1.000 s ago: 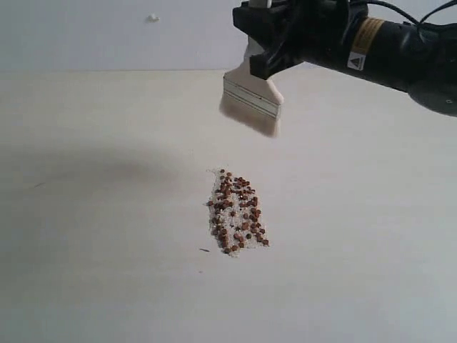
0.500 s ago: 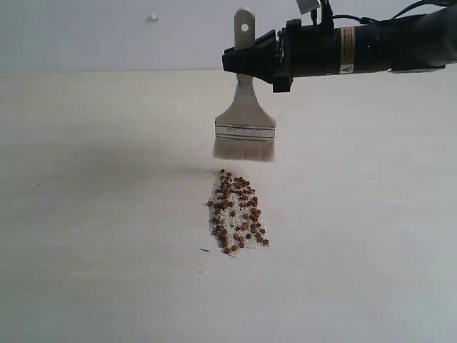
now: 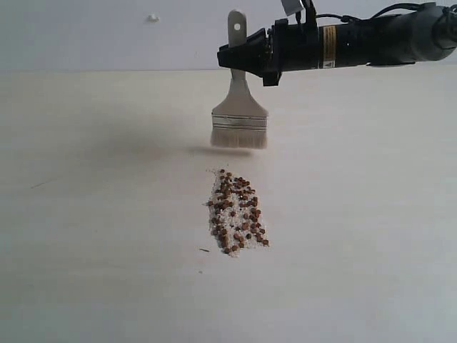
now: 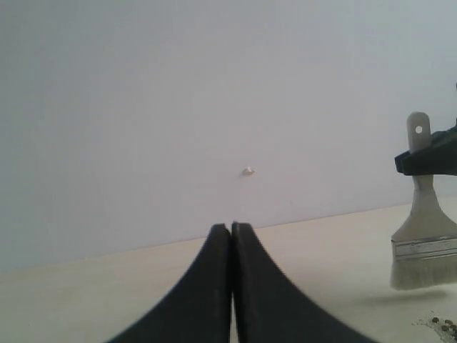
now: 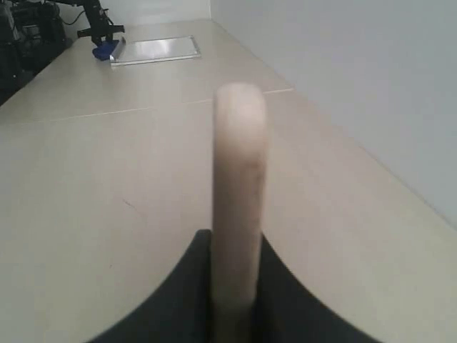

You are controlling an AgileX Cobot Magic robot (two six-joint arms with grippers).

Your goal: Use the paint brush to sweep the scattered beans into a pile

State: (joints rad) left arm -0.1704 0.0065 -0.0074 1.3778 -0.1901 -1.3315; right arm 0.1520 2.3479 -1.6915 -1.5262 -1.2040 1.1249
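Your right tool (image 3: 246, 58) is clamped on the handle of the paint brush (image 3: 239, 121), which hangs upright with its bristles down, just beyond the end of the pile (image 3: 234, 207) that faces the wall (image 3: 107, 36). There is a faint shadow under the bristle tips, and you cannot tell from here whether they touch the desk (image 3: 93, 236). Your left tool (image 4: 230, 236) has its jaws pressed together on nothing, well off to the side of the pile. The beans (image 3: 246, 214) already lie in one compact, elongated cluster mixed with whitish crumbs. Only a thin dark fleck, too small to identify, sits just beside the pile's near end, so the gathering looks mostly done. What may be left is a stroke to shorten the long shape. Around the pile the desk is pale, plain and matte, and the wall behind is blank white but for one small mark
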